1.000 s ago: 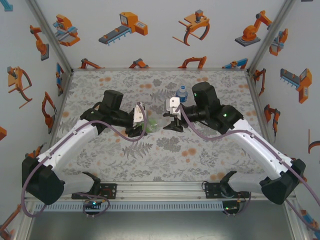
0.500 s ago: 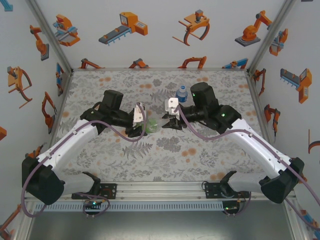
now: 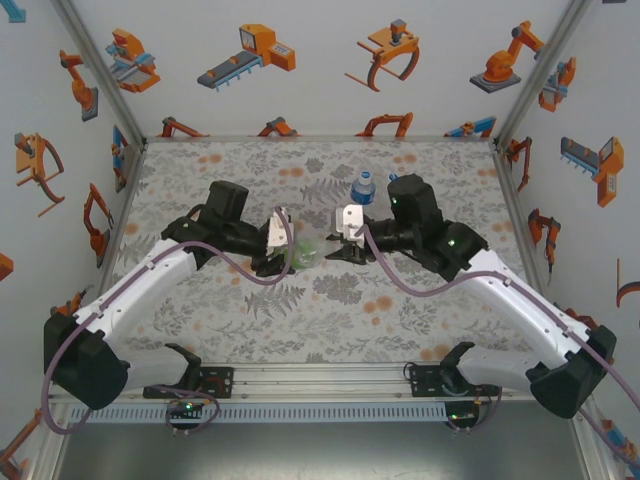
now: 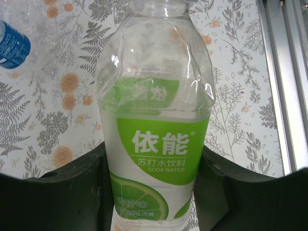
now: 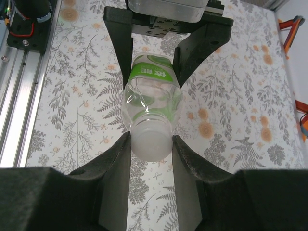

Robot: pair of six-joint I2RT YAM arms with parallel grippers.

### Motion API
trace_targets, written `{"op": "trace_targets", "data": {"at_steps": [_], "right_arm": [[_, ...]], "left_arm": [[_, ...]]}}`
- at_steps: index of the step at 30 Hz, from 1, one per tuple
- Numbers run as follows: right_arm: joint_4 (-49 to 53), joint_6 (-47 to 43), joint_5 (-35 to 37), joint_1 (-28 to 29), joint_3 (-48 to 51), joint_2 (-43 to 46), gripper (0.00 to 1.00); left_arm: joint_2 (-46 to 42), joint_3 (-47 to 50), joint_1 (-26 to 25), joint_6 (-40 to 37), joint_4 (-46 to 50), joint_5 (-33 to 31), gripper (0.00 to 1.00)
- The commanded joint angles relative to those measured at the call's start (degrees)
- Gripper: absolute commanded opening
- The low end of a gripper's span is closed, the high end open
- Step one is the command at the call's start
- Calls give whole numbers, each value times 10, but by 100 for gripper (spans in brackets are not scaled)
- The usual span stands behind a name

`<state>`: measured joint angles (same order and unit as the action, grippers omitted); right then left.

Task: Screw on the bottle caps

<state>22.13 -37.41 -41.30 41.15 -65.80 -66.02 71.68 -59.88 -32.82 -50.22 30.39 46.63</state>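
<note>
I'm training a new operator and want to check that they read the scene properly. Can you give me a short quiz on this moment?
1. True or false: the left gripper holds the green bottle by its body.
2. Pick one: what is the right gripper closed on? A) the cap; B) the bottle's base; C) nothing.
3. Short answer: which bottle stands free on the table?

Key: 1 true. 2 A. 3 the blue bottle.

The bottle (image 4: pixel 155 96) is clear and lime green, the table (image 4: pixel 233 96) white with grey ferns, orange flowers.
</note>
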Motion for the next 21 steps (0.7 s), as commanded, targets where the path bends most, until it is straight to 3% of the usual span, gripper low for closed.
{"op": "trace_targets", "data": {"at_steps": [1,12,15,21], "right_arm": [[-23,-20,6,1,16,24,0],[17,-95,-43,1,14,23,0],[5,-46,-35,1,16,13,0],[-103,169,4,1,57,6,0]], "left_arm": [[0,-19,1,-11,3,43,0],[6,-24,0,-21,17,60,0],[6,-26,0,-21,18,63,0],[3,-21,2,-10,0,63,0]]}}
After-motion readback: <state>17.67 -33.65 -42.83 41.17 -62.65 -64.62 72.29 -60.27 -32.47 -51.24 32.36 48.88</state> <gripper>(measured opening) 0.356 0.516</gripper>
